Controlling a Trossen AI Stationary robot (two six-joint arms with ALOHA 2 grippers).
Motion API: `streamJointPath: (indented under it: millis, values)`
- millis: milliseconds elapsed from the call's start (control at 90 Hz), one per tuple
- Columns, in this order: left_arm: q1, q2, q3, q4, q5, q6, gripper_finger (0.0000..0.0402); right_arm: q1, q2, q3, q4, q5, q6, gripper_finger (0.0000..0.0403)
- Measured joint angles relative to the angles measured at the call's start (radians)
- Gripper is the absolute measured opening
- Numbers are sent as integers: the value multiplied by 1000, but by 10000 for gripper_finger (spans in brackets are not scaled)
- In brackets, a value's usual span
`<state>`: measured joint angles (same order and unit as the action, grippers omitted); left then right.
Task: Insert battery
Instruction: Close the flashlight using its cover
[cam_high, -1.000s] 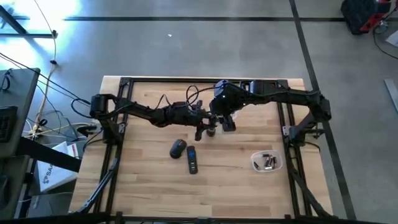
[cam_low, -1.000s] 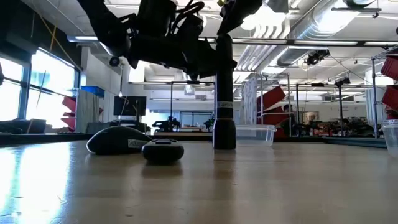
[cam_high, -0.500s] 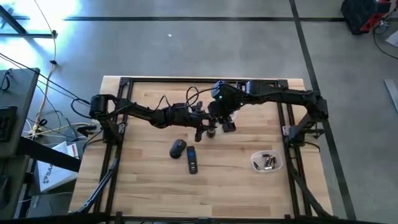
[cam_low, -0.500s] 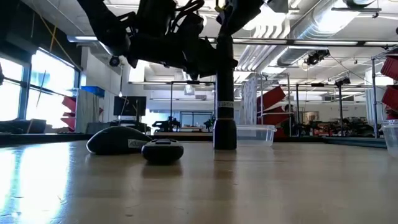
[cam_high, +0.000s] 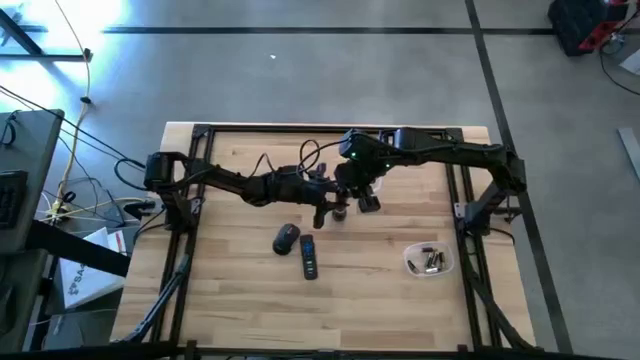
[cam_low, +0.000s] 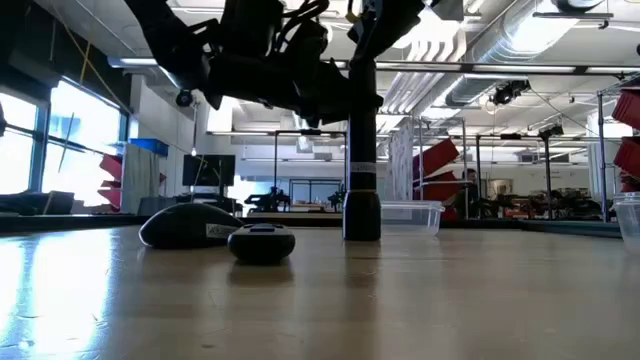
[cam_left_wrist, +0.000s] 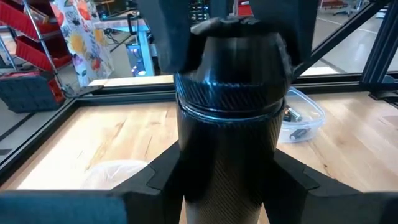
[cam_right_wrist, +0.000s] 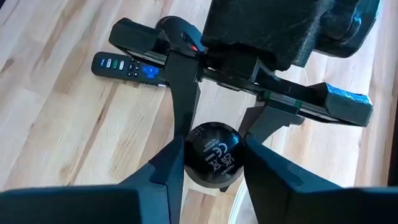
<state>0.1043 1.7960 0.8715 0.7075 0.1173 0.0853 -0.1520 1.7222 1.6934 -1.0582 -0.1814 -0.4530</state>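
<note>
A black flashlight (cam_low: 360, 150) stands upright near the table's middle, its lower end (cam_low: 361, 225) at the tabletop. My left gripper (cam_left_wrist: 227, 180) is shut on its body. My right gripper (cam_right_wrist: 213, 168) comes down from above and is shut on its round top end. In the high view both grippers meet at the flashlight (cam_high: 340, 208). Loose batteries (cam_high: 432, 261) lie in a clear container (cam_high: 411, 266) toward the table's right edge. My left gripper pinches the flashlight's ribbed body (cam_left_wrist: 227, 149) between its two fingers, below the wider top collar. The fingers come in level from the table's left and lie across the body. The flashlight stands upright in the hold. My right gripper pinches the flashlight's round top end (cam_right_wrist: 214, 144) between its two fingers (cam_right_wrist: 177, 165), one on each side. The fingers point down from above, along the flashlight's length. The end face with printed marks shows between them.
A black computer mouse (cam_high: 286, 238) and a black remote control (cam_high: 309, 256) lie side by side nearer the front edge, left of the flashlight. The mouse (cam_low: 185, 225) and the remote (cam_low: 262, 243) show in the low view too. Bare wood lies at the front.
My right arm's wrist has shifted slightly toward the table's left edge over the flashlight. The flashlight has stayed upright in the same place.
</note>
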Motion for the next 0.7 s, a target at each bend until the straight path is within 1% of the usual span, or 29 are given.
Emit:
streamJointPath:
  millis: [133,211,500,700]
  values:
    - [0,0,0,1,0,-1,140,0,9,-1,-2,1,5,101]
    - [0,0,0,3,-9,-7,140,0,20,-1,-3,19,15,100]
    - [-1,0,-1,6,-31,-14,140,0,46,2,-3,38,94,100]
    - [-1,0,-2,14,-51,-22,140,0,46,2,-3,63,197,99]
